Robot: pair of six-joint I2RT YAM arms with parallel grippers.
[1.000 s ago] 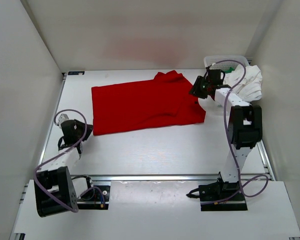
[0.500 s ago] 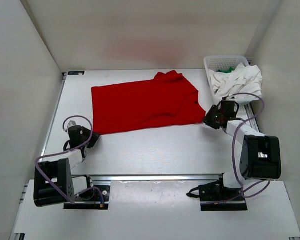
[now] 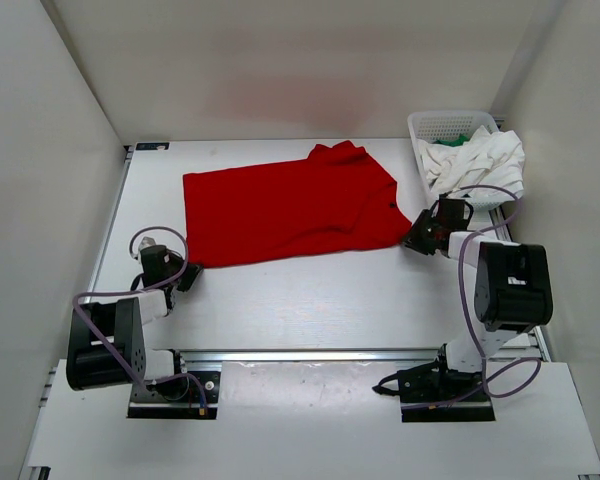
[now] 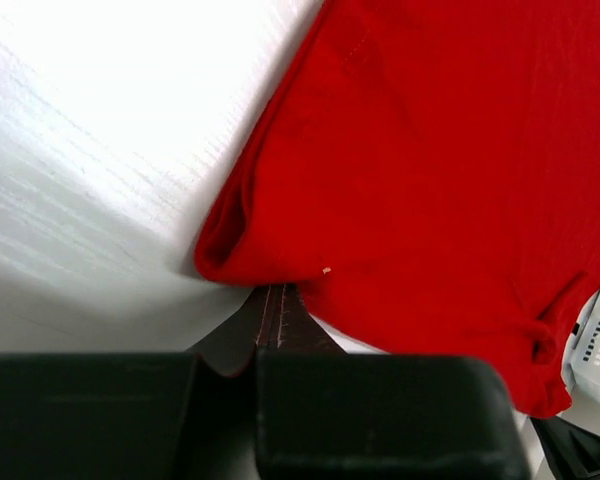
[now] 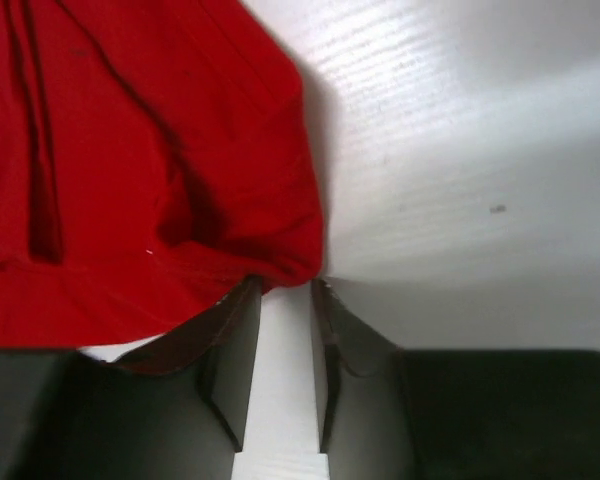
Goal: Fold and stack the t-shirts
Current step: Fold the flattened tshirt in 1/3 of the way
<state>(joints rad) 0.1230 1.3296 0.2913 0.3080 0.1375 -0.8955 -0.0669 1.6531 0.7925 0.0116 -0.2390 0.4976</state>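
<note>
Top external | red t-shirt [image 3: 280,212] 1 | white t-shirt [image 3: 485,160] 1 | basket [image 3: 450,118] 1

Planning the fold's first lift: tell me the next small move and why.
Probably close the right end effector: its jaws stand apart with the near-right corner of the red t-shirt at their tips, while the left end effector is shut at the near-left corner.

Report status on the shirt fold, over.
Left claw shut on red t-shirt, near corner. Right claw open at opposite near corner. Shirt spread on table. Nothing in the way.
</note>
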